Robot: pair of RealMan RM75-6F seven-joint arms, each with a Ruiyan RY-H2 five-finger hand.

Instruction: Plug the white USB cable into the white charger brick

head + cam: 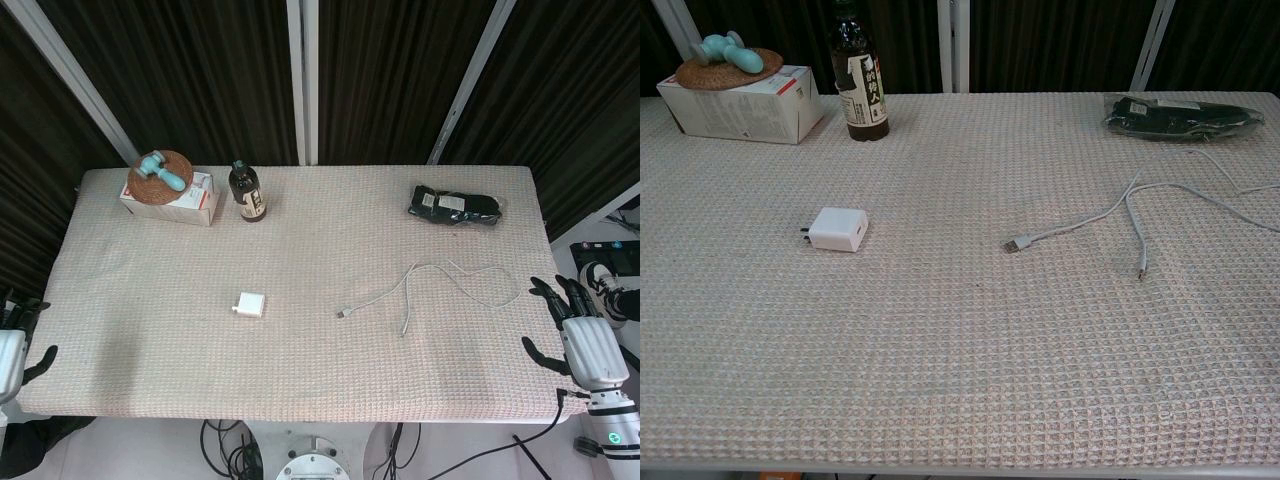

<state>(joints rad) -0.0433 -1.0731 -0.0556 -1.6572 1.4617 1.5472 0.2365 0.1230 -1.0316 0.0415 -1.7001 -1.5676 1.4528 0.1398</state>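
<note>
A small white charger brick (250,305) (838,229) lies flat left of the table's middle, its prongs pointing left. The white USB cable (430,285) (1140,205) loops across the right half, with its USB plug (343,314) (1016,244) nearest the brick and a second thin end (403,329) (1142,270) close by. My left hand (12,345) hangs off the table's left edge and my right hand (585,335) off the right edge. Both have spread fingers and hold nothing. Neither hand shows in the chest view.
At the back left stands a white box (170,200) (740,100) with a woven coaster and a teal object on top. A dark bottle (246,193) (862,80) stands beside it. A black pouch (457,206) (1180,113) lies at the back right.
</note>
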